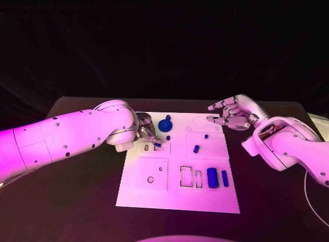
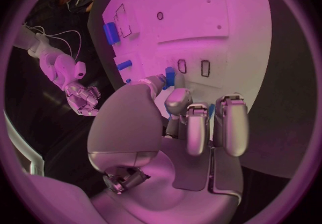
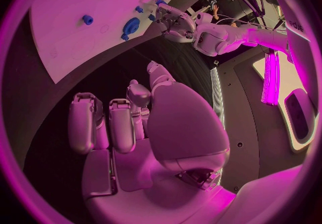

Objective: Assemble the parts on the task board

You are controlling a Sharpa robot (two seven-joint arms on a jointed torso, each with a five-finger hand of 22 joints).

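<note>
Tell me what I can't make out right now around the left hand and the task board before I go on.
- Left hand, head view: its fingertips cover the small blue part; whether they pinch it is unclear.
- Left wrist view: the same blue part sits half behind a finger.
- Round blue part, head view: too small to tell whether it is fully seated.
- Task board, right wrist view: cut off by the circle's rim.
</note>
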